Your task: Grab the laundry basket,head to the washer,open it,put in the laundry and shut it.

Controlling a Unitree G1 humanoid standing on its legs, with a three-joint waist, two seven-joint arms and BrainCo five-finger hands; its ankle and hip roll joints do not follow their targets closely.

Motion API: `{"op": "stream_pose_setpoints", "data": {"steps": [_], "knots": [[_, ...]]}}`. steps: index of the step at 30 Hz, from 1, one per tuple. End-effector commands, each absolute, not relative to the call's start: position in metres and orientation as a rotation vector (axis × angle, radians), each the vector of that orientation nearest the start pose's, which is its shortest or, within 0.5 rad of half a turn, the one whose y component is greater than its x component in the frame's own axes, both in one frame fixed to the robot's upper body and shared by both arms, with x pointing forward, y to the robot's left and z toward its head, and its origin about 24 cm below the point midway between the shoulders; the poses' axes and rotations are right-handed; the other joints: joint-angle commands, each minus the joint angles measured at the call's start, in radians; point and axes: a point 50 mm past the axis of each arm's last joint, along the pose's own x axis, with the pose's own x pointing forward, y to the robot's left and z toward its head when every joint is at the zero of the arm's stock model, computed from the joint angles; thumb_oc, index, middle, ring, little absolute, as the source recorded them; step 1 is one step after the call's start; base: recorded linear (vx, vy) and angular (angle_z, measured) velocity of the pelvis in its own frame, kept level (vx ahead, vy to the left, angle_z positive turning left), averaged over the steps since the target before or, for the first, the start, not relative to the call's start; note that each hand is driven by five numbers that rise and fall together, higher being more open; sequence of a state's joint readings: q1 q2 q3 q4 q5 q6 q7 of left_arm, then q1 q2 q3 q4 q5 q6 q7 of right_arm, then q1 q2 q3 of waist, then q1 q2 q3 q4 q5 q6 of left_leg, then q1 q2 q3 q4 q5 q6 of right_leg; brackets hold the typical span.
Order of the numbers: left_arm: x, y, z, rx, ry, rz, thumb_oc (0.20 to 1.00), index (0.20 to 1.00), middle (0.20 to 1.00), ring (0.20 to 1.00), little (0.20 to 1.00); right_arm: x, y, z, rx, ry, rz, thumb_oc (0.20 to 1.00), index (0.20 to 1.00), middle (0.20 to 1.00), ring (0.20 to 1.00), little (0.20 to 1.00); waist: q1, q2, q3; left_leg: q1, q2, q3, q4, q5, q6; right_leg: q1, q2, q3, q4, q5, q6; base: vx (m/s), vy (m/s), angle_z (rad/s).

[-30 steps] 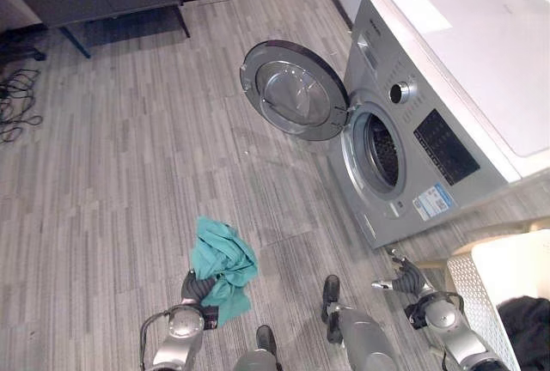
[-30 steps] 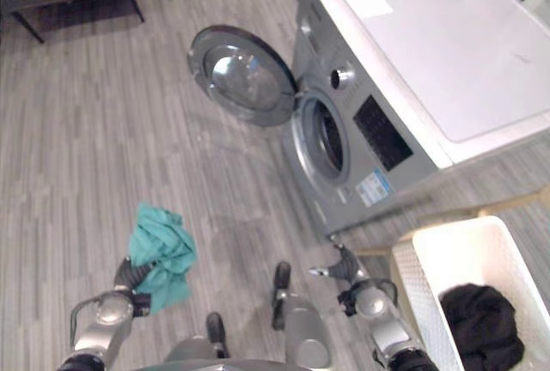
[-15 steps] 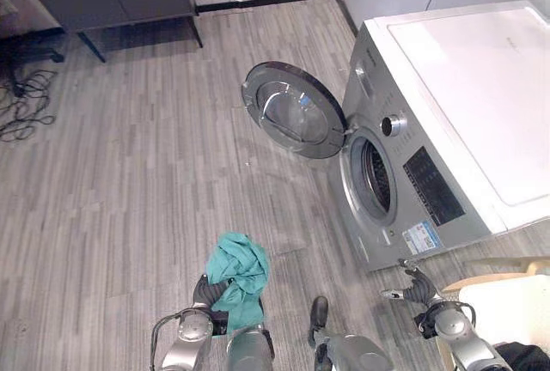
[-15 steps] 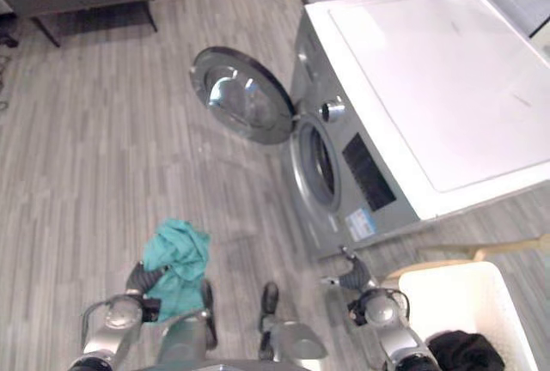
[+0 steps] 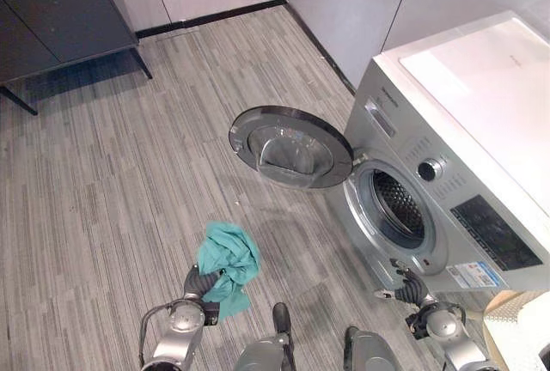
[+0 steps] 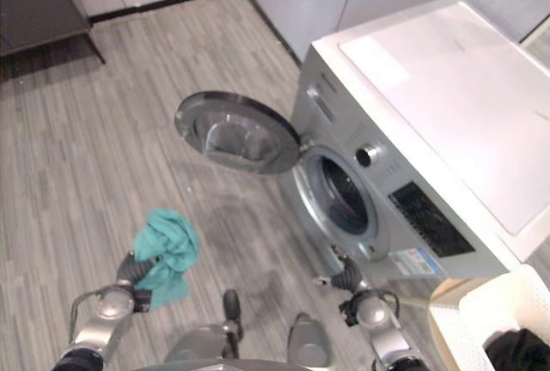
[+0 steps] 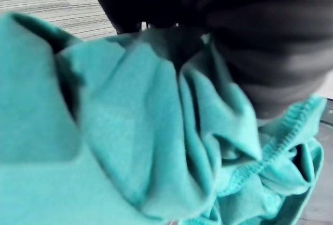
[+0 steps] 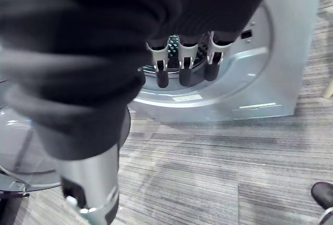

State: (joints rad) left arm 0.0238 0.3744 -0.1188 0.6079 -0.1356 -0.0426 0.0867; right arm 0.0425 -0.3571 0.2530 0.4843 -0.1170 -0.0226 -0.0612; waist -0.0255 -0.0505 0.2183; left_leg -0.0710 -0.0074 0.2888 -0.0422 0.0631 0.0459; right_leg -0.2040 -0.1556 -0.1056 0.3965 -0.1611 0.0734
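My left hand is low at the left, shut on a bunched teal cloth that hangs above the grey floor. Up close in the left wrist view the teal cloth lies folded against the hand's dark cover. The silver washer stands at the right with its round door swung wide open to the left and the drum opening exposed. My right hand hovers just below the opening, fingers relaxed and holding nothing. The white laundry basket sits at the lower right with dark clothes inside.
A dark cabinet on legs stands at the far left against the wall. White wall panels with dark skirting run behind the washer. Bare grey plank floor spreads to the left of the open door.
The whole picture has shifted: the camera moved, and the washer's opening now sits closer in front of my right hand. The teal cloth stays in my left hand.
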Motion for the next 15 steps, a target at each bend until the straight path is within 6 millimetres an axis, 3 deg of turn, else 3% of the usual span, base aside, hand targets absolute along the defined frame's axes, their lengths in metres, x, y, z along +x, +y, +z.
{"op": "stream_pose_setpoints", "data": {"steps": [1,2,3,4,6,8,9,11,14,15], "knots": [[0.205,0.246,-0.06,0.315,0.495,0.094,0.2,0.2,0.2,0.2,0.2,0.218,-0.204,-0.056,-0.544,0.441,0.139,1.0,1.0,1.0,1.0,1.0,0.005,-0.045,0.009,0.001,0.063,0.025,0.129,-0.149,-0.038,0.042,0.049,-0.11,-0.173,0.105,0.051,0.3,0.03,-0.9],[0.208,0.243,-0.057,0.318,0.479,0.074,0.2,0.2,0.2,0.2,0.2,0.217,-0.205,-0.057,-0.551,0.445,0.139,1.0,1.0,1.0,1.0,1.0,-0.002,-0.043,0.013,0.058,0.063,0.037,0.123,-0.192,-0.046,0.036,0.048,-0.2,-0.177,0.091,0.054,0.25,0.016,-0.97],[0.208,0.243,-0.057,0.318,0.479,0.074,0.2,0.2,0.2,0.2,0.2,0.217,-0.205,-0.057,-0.551,0.445,0.139,1.0,1.0,1.0,1.0,1.0,-0.003,-0.043,0.015,0.06,0.063,0.036,0.123,-0.192,-0.046,0.039,0.048,-0.201,-0.178,0.09,0.054,0.24,0.003,-0.84],[0.209,0.242,-0.056,0.326,0.473,0.064,0.2,0.2,0.2,0.2,0.2,0.216,-0.205,-0.057,-0.555,0.446,0.143,1.0,1.0,1.0,1.0,1.0,-0.002,-0.044,0.014,0.077,0.064,0.054,0.121,-0.199,-0.05,0.037,0.042,-0.257,-0.177,0.089,0.047,0.05,-0.011,-0.4],[0.21,0.237,-0.056,0.353,0.473,0.015,0.2,0.2,0.2,0.2,0.2,0.211,-0.208,-0.061,-0.554,0.466,0.136,1.0,1.0,1.0,1.0,1.0,-0.017,-0.046,0.013,0.099,0.068,0.066,0.138,-0.211,-0.058,0.048,0.033,-0.299,-0.176,0.072,0.041,0.16,-0.122,-0.27],[0.209,0.229,-0.058,0.361,0.475,-0.033,0.2,0.2,0.2,0.2,0.2,0.203,-0.213,-0.065,-0.55,0.491,0.129,1.0,1.0,1.0,1.0,1.0,-0.035,-0.052,-0.004,0.107,0.075,0.083,0.184,-0.228,-0.07,0.088,0.059,-0.246,-0.243,0.069,0.026,0.22,-0.218,-0.11],[0.208,0.224,-0.06,0.362,0.479,-0.066,0.2,0.2,0.2,0.2,0.2,0.2,-0.218,-0.066,-0.559,0.502,0.116,1.0,1.0,1.0,1.0,1.0,-0.045,-0.052,-0.011,0.092,0.107,0.104,0.287,-0.221,-0.093,0.127,0.074,-0.231,-0.286,0.076,0.009,0.15,-0.173,0.02],[0.207,0.221,-0.062,0.356,0.484,-0.075,0.2,0.2,0.2,0.2,0.2,0.2,-0.22,-0.065,-0.564,0.497,0.112,1.0,1.0,1.0,1.0,1.0,-0.049,-0.051,-0.011,0.083,0.128,0.103,0.341,-0.208,-0.097,0.141,0.088,-0.214,-0.298,0.074,-0.002,0.13,-0.112,-0.14],[0.207,0.213,-0.065,0.343,0.489,-0.089,0.2,0.2,0.2,0.2,0.2,0.199,-0.226,-0.065,-0.566,0.509,0.1,1.0,1.0,1.0,1.0,1.0,-0.042,-0.043,-0.007,0.032,0.134,0.029,0.418,-0.18,-0.095,0.179,0.119,-0.154,-0.318,0.053,-0.027,0.14,-0.015,-0.45],[0.206,0.209,-0.067,0.343,0.493,-0.097,0.2,0.2,0.2,0.2,0.2,0.198,-0.227,-0.066,-0.566,0.515,0.094,1.0,1.0,1.0,1.0,1.0,-0.041,-0.055,-0.007,-0.023,0.115,-0.008,0.381,-0.177,-0.073,0.181,0.11,-0.118,-0.322,0.067,-0.029,0.07,0.047,-0.75]]}}
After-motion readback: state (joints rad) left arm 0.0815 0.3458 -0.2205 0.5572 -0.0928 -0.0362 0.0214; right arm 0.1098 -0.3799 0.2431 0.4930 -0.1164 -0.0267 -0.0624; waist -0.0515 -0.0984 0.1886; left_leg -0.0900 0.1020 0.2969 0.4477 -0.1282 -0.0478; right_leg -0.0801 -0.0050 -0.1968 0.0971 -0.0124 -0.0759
